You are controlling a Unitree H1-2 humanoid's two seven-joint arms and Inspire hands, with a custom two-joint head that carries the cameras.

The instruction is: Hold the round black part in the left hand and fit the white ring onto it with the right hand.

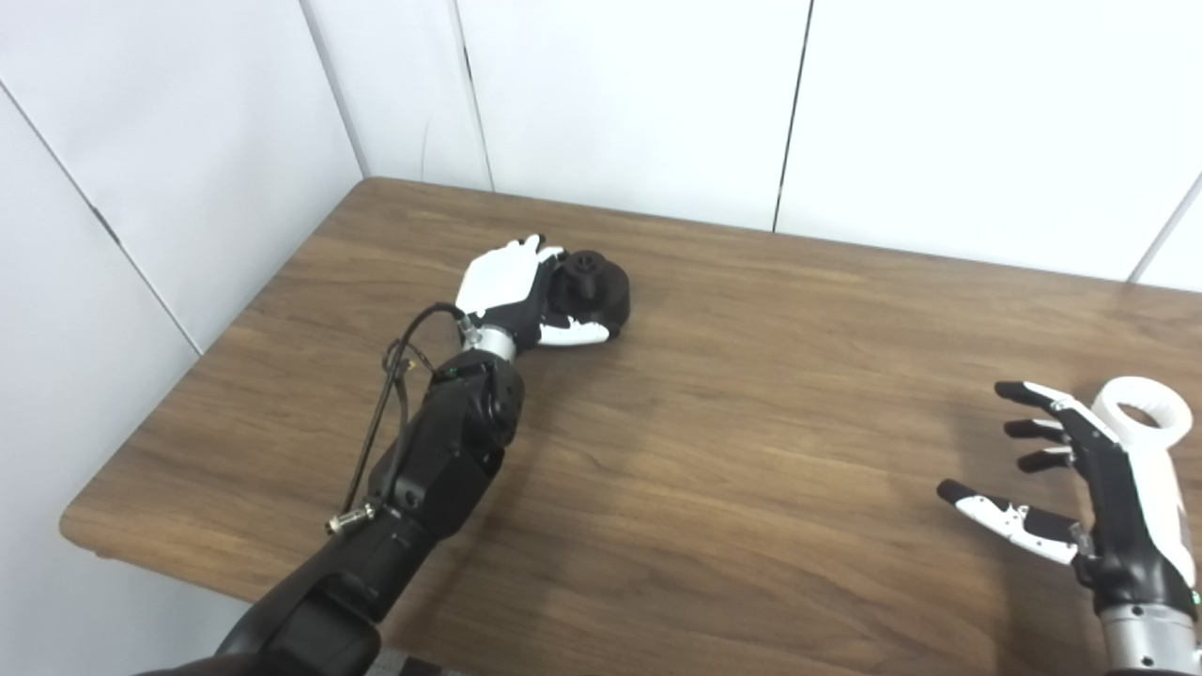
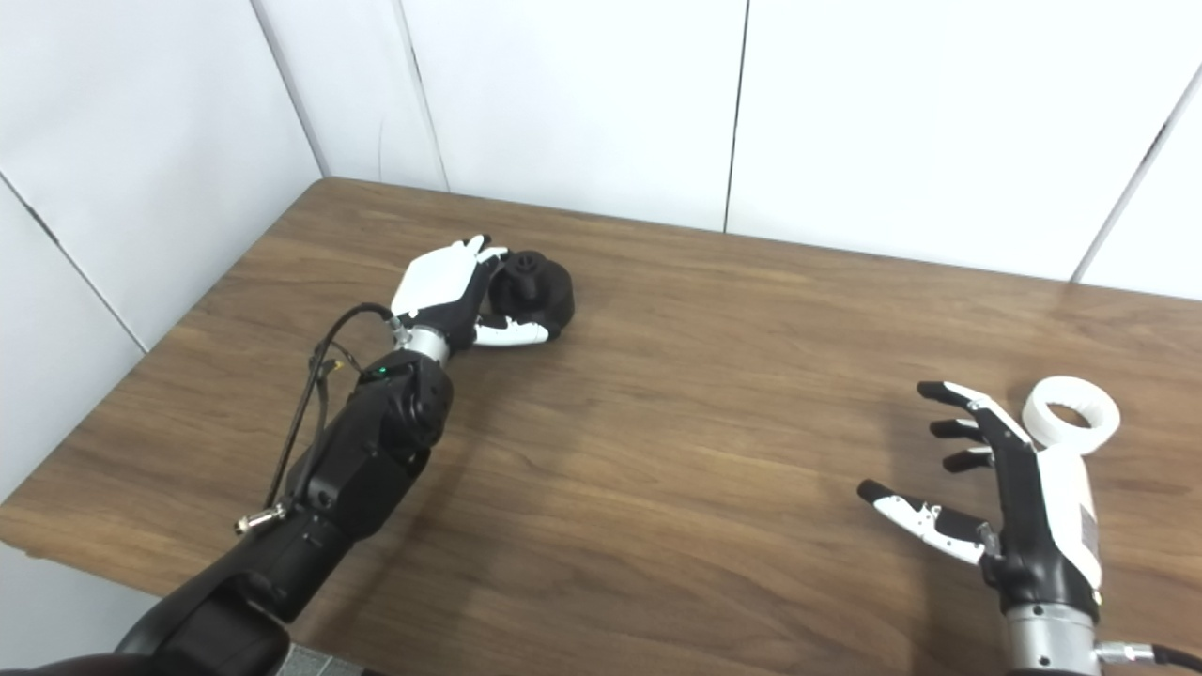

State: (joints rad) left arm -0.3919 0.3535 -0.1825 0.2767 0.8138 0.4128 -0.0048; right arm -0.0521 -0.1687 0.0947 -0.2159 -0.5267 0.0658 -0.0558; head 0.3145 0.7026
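The first step is in hand: the round black part (image 1: pixel 593 289) is being gripped by the left hand (image 1: pixel 512 293), whose fingers are wrapped around its near side with the thumb laid along its base. The part is seen toward the far left corner of the counter (image 1: pixel 714 469), and it appears to rest on the surface, not yet lifted. It is a squat, matte black drum with a small knobbed boss on top.

The right hand (image 2: pixel 1014 498) is only partly open, holding nothing. The white ring (image 2: pixel 1071 414) lies flat by the right edge of the counter, just beyond that hand. It is smooth and thick-walled.

Next, the ring must probably be reached, pinched and carried across to the part, which should be raised to meet it.
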